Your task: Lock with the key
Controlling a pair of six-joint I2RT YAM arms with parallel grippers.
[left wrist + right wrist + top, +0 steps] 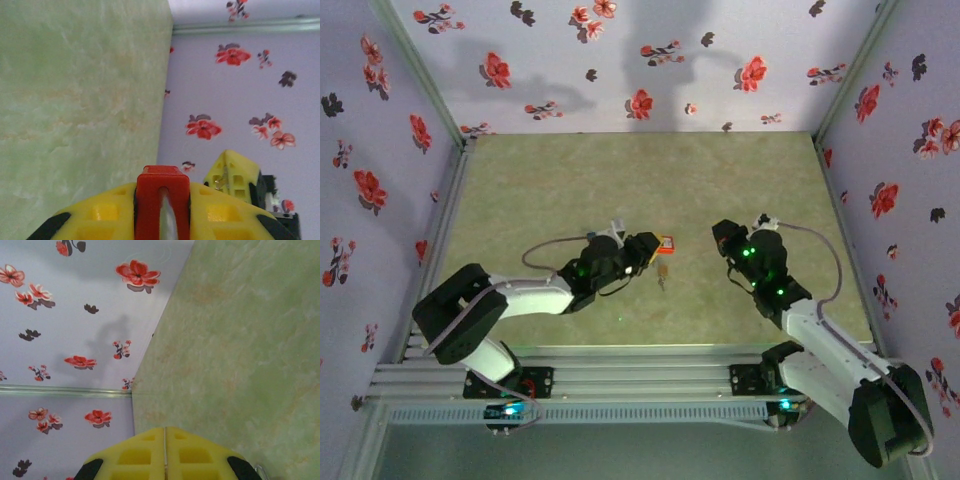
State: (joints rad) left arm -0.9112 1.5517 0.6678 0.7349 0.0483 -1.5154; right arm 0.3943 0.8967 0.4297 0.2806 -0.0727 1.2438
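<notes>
My left gripper [161,212] is shut on the red lock [161,192], a red block with a slot that shows something pale inside. From above, the lock [666,244] sticks out of the left gripper [648,250] near the table's middle. My right gripper [722,238] faces it from the right, a short gap away. Its yellow fingers [145,455] are pressed together with nothing sticking out past the tips. In the left wrist view a glint of metal shows on the right fingers [232,175]. I cannot tell whether that is the key. A small brown thing with metal on it lies on the table below the lock.
The green mottled table [620,180] is boxed in by flowered walls at the back [640,70], left [380,200] and right [900,200]. An aluminium rail [640,372] carrying both arm bases runs along the near edge. Open floor lies behind both grippers.
</notes>
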